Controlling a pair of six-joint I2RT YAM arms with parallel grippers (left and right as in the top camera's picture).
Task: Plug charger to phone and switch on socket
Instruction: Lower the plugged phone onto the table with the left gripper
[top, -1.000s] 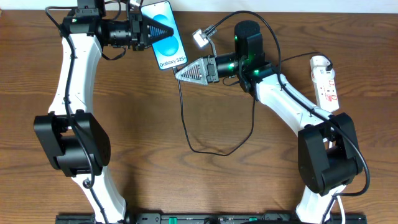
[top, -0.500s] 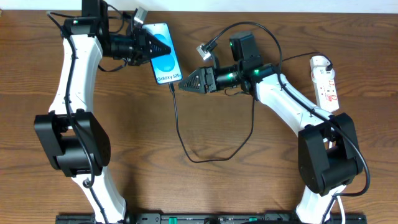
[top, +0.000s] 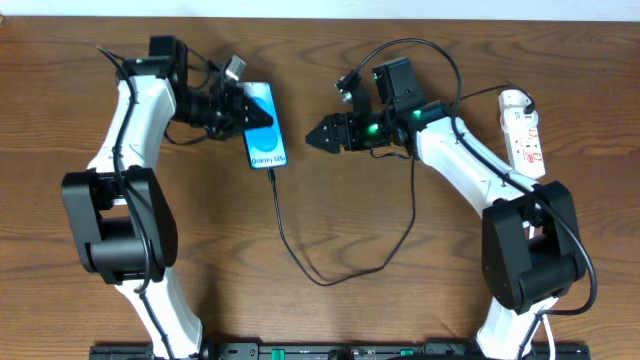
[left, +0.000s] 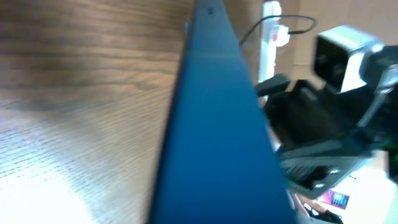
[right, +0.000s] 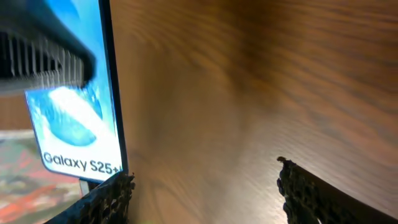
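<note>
Left tool (top: 258, 112) clamps phone (top: 268, 148); right tool (top: 315, 135) open, empty. Reaching for the socket (top: 525, 135), you could snag the charger (top: 290, 245) loose.

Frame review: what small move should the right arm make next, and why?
Probably swing the right gripper toward the socket: its jaws are open and empty, and the charger already looks seated in the lower end of the phone.
</note>
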